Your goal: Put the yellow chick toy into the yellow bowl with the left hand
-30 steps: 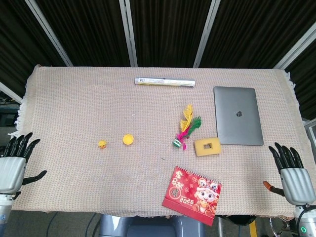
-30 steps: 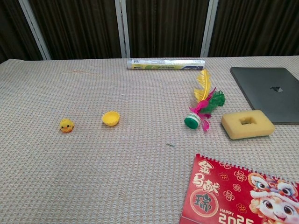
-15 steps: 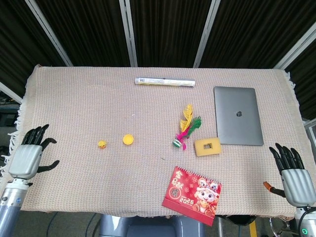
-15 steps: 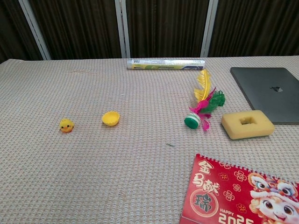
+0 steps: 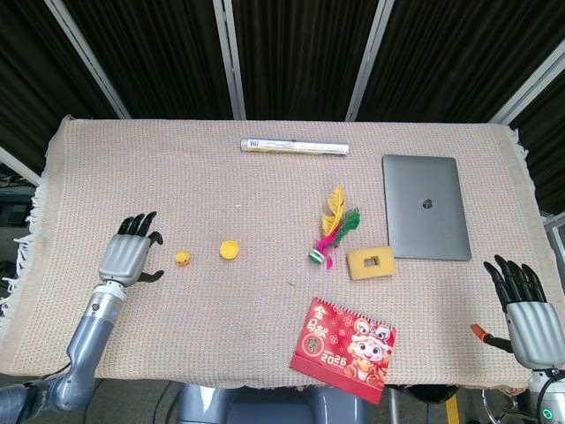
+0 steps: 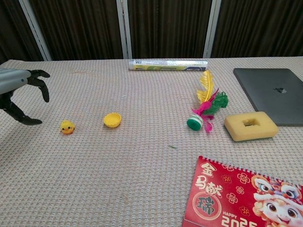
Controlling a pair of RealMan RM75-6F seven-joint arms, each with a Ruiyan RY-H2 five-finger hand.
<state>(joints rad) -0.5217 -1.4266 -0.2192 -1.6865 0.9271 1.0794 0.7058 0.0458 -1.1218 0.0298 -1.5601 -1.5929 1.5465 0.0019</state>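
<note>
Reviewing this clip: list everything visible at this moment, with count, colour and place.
chick toy: 1, yellow, left part of table
bowl: 1, yellow, right of chick toy
tube: 1, clear with yellow-green, far middle
shuttlecock: 1, yellow, green, pink feathers, centre-right
sponge: 1, yellow, holed, beside laptop
laptop: 1, grey, closed, right
calendar: 1, red, near edge
tablecloth: 1, beige, covers table
left hand: 1, open, left of chick toy, not touching
right hand: 1, open, near right corner

We read "2026" and "HAPPY" on the red desk calendar [image 6: 244, 196], beside large gold Chinese characters; the print on the rolled tube [image 6: 168, 64] is too small.
</note>
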